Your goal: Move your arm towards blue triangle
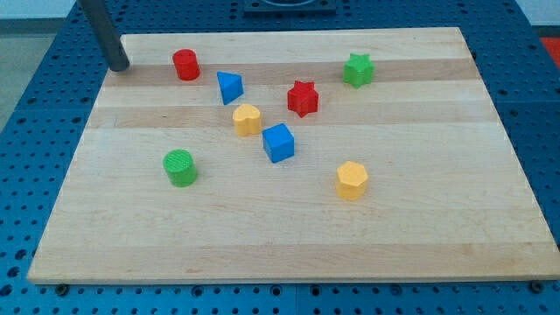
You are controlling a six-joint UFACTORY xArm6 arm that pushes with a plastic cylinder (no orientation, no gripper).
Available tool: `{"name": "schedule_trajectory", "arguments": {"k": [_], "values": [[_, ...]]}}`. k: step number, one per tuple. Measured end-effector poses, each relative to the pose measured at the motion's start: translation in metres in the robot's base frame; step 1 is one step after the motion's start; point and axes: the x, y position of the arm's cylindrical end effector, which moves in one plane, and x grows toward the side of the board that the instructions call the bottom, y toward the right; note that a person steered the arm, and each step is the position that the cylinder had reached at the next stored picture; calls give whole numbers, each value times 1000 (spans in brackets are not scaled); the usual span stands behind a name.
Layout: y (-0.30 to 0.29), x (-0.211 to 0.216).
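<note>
The blue triangle lies on the wooden board in the upper left part. My tip is at the board's top left corner, left of the red cylinder and well left of the blue triangle, touching no block. Only the dark rod shows, coming down from the view's top edge.
A yellow rounded block sits just below the triangle, a blue cube below right of it. A red star, a green star, a yellow hexagon and a green cylinder lie around the board.
</note>
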Motion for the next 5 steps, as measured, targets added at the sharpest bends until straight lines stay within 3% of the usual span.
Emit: {"name": "schedule_trajectory", "arguments": {"k": [2, 3, 5], "values": [[125, -43], [140, -43], [149, 26]]}}
